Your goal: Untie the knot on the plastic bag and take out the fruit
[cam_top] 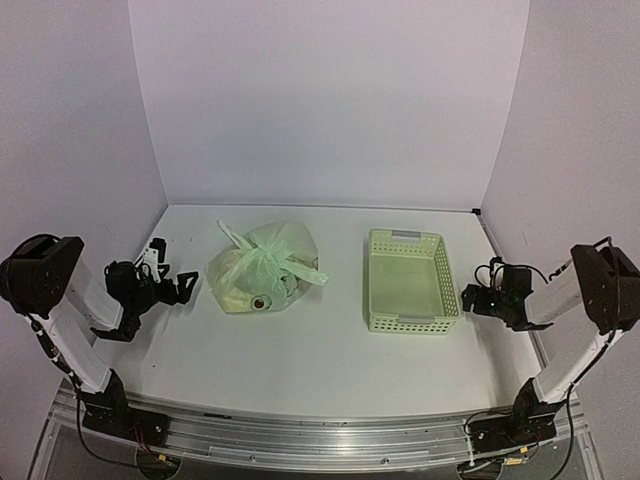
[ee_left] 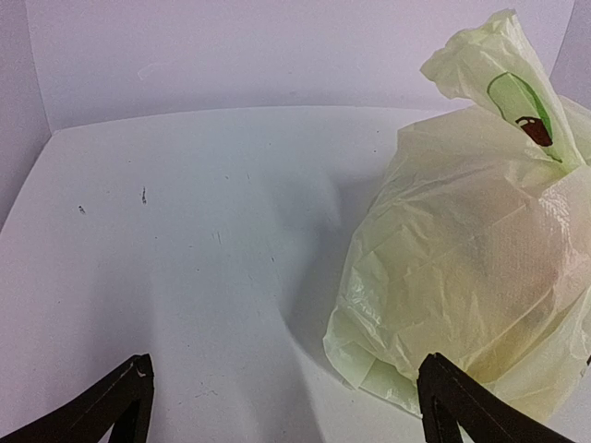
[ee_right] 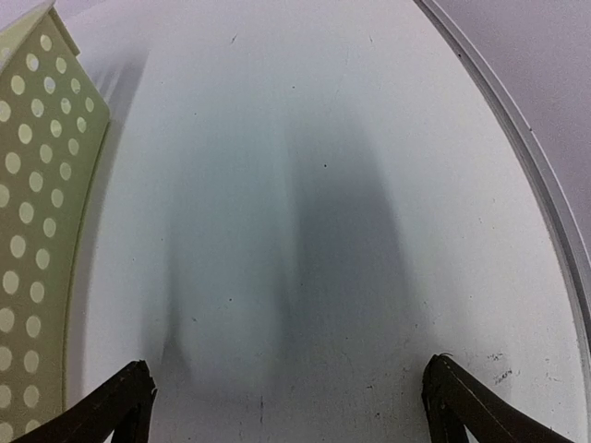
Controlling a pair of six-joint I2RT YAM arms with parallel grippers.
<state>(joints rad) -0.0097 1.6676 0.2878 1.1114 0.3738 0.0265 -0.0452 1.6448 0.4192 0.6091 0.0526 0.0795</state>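
Observation:
The pale green plastic bag [cam_top: 262,268] lies tied on the white table, left of centre. Its knot [cam_top: 268,252] sits on top with floppy handle ends sticking out to the back left and to the right. The fruit is inside; only vague shapes show through the plastic. My left gripper [cam_top: 170,285] is open and empty, just left of the bag, which fills the right side of the left wrist view [ee_left: 480,249]. My right gripper [cam_top: 476,299] is open and empty over bare table, just right of the basket [cam_top: 408,282].
The rigid pale green perforated basket stands right of centre; its wall shows at the left edge of the right wrist view [ee_right: 37,212]. The table's raised right rim [ee_right: 545,185] runs close to my right gripper. White walls enclose the table.

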